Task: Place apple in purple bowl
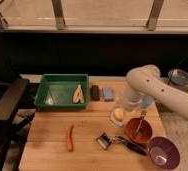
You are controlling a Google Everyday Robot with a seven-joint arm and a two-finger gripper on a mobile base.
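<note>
hand (118, 119) beside orange-brown bowl (135, 135) | apparently clenched around apple (118, 113) | purple bowl (163, 152) well apart from apple

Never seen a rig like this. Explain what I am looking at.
The white jointed limb entering from the picture's right is a robot arm. One camera looks down on a wooden table; its mounting is not known. The gripper, the arm's two-finger hand, hangs over the table's right half, closed on a yellow-orange apple. On the table lie a green tray, an orange carrot, an orange-brown bowl with a utensil in it and, near the front right corner, the purple bowl meant for the apple.
</note>
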